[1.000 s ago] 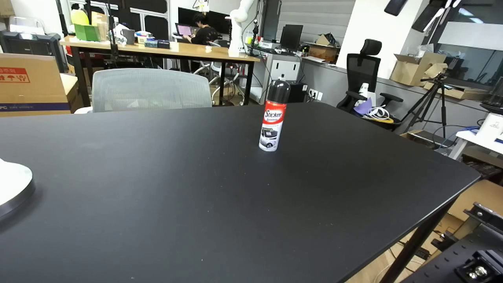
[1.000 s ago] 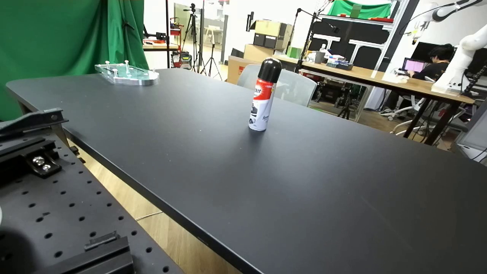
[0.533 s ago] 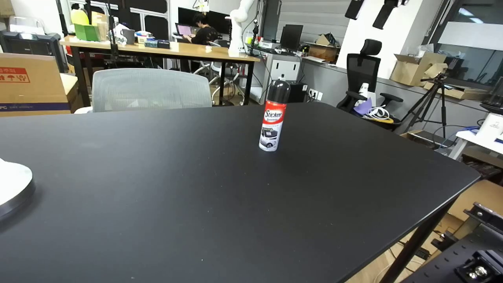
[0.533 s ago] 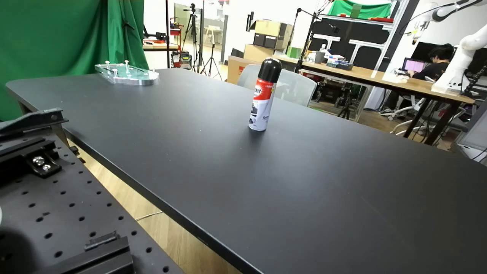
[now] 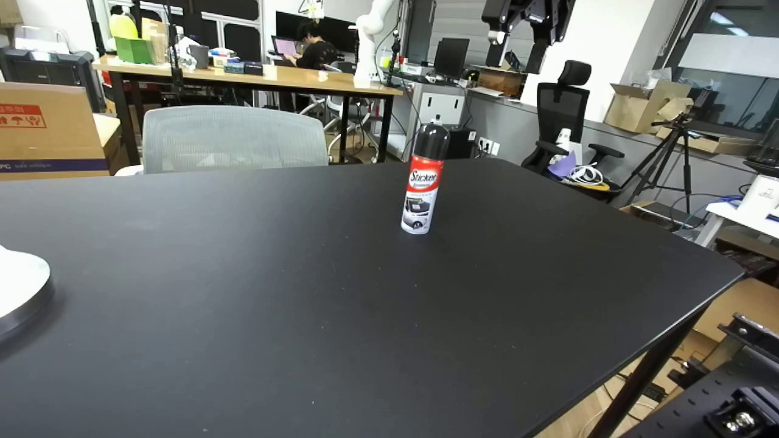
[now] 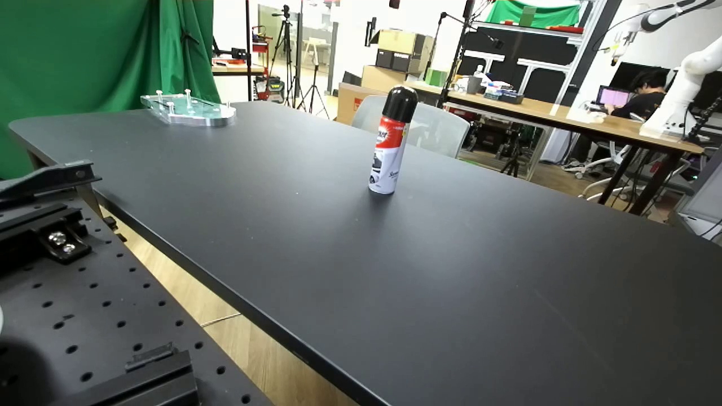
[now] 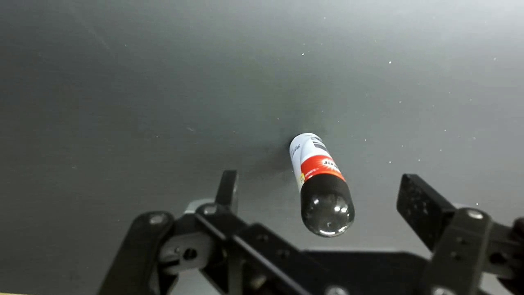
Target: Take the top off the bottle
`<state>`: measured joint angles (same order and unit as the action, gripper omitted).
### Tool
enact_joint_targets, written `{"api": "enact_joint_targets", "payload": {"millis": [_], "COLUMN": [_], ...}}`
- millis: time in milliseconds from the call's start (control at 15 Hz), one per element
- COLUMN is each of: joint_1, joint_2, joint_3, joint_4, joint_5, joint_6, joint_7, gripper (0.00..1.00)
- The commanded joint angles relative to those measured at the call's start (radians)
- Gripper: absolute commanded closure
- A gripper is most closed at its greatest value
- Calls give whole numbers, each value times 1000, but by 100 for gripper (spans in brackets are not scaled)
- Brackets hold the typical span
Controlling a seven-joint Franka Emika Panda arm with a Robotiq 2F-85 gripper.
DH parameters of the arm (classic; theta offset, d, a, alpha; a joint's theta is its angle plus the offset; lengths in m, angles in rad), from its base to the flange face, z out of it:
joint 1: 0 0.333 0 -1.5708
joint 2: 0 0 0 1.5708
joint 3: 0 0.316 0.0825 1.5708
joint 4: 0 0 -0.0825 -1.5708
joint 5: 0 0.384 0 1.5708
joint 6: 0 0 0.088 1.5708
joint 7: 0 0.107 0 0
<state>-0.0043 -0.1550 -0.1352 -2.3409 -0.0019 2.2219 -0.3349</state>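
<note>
In an exterior view, the Sticker-labelled bottle [image 5: 421, 196] stands upright on the table [image 5: 274, 292], domed black cap [image 5: 431, 141] fitted. Robotiq gripper [image 5: 516, 58]: bottle's 1 o'clock, jaws apart. Far edge [image 5: 365, 166]: 12 o'clock; table extends toward 6 o'clock.

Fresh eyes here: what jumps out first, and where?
The red-and-white bottle stands upright on the black table, its black top on. The open pincer hangs at an exterior view's upper edge. A green curtain fills an exterior view's upper left corner, beyond the table.

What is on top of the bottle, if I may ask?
A glossy black cap with a domed end sits on the upright bottle; whatever the cap covers cannot be seen.
</note>
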Motion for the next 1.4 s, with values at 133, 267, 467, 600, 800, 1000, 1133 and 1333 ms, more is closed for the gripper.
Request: {"api": "enact_joint_targets", "payload": {"millis": [133, 267, 467, 600, 800, 1000, 1133, 1333], "joint_1": [-2, -4, -11, -10, -11, -7, -8, -11], "joint_2": [141, 161, 156, 162, 175, 215, 243, 279], "joint_3": [50, 69, 82, 87, 87, 100, 110, 121], "joint_4": [122, 122, 90, 80, 90, 115, 129, 145], "joint_5": [15, -2, -1, -3, 16, 64, 71, 55], "joint_6": [-37, -9, 70, 153, 142, 104, 101, 127], "joint_7": [-74, -74, -59, -57, -70, -116, -125, -95], "gripper": [0, 0, 0, 0, 0, 0, 0, 0]}}
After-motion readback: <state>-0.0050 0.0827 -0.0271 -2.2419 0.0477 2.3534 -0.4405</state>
